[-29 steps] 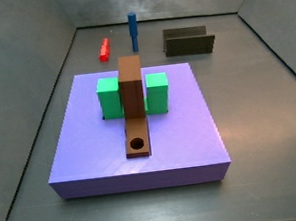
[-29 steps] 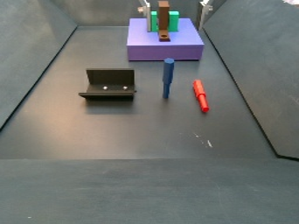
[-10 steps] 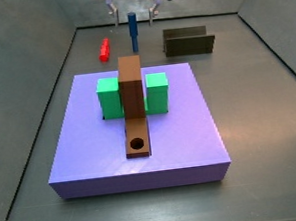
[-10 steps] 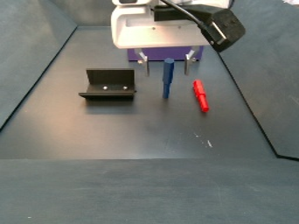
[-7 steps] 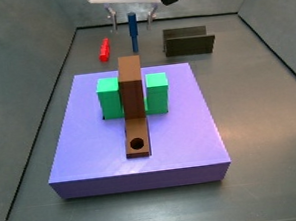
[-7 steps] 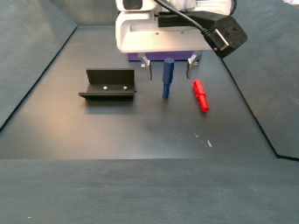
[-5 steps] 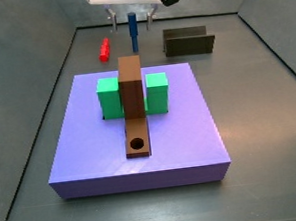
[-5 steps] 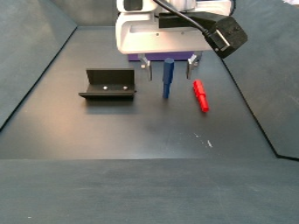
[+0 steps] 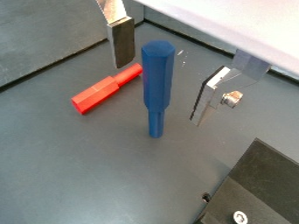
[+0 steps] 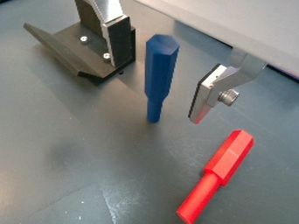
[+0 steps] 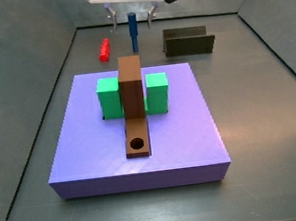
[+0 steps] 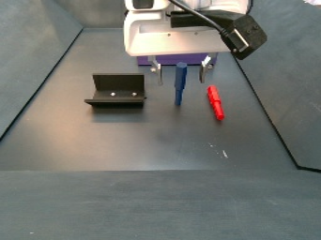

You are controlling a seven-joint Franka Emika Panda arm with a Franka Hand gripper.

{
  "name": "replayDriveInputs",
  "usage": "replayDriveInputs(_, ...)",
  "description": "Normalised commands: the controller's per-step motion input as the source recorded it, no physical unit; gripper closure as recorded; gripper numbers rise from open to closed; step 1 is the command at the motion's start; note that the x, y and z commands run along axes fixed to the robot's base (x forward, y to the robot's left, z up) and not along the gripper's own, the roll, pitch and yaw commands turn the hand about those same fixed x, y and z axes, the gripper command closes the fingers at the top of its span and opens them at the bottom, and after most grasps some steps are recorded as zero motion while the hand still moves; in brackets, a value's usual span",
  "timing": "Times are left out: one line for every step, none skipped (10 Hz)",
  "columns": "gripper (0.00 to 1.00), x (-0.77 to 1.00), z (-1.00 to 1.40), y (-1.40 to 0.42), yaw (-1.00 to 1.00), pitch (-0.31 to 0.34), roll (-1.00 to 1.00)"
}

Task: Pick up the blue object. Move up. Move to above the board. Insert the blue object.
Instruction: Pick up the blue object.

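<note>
1. Two fingers (image 9: 118, 39), one peg: my gripper (image 9: 165, 74) sits low over the blue object (image 9: 158, 87), jaws spread either side of it, not touching yet.
2. The peg stands upright on the floor, long axis vertical, dead centre between the pads, so I reckon a straight close grabs it.
3. In a side view the red stick (image 12: 215, 101) lies at about 3 o'clock of the peg, the fixture (image 12: 116, 90) at 9, both clear.
4. The board (image 11: 134, 104) is well apart, with open room above.

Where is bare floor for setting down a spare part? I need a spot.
Bare floor lies in front of the fixture and red stick. It is crowded where the open gripper straddles the blue object, and on the purple slab.
</note>
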Motion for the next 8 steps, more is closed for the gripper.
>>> replayDriveInputs(0.00,0.00,0.01,0.00,0.00,0.013,0.00)
replayDriveInputs(0.00,0.00,0.00,0.00,0.00,0.000,0.00)
replayDriveInputs(1.00,0.00,0.00,0.00,0.00,0.000,0.00)
replayDriveInputs(1.00,0.00,0.00,0.00,0.00,0.000,0.00)
replayDriveInputs(1.00,0.00,0.00,0.00,0.00,0.000,0.00)
replayDriveInputs(1.00,0.00,0.00,0.00,0.00,0.000,0.00)
replayDriveInputs(1.00,0.00,0.00,0.00,0.00,0.000,0.00)
replayDriveInputs(1.00,0.00,0.00,0.00,0.00,0.000,0.00)
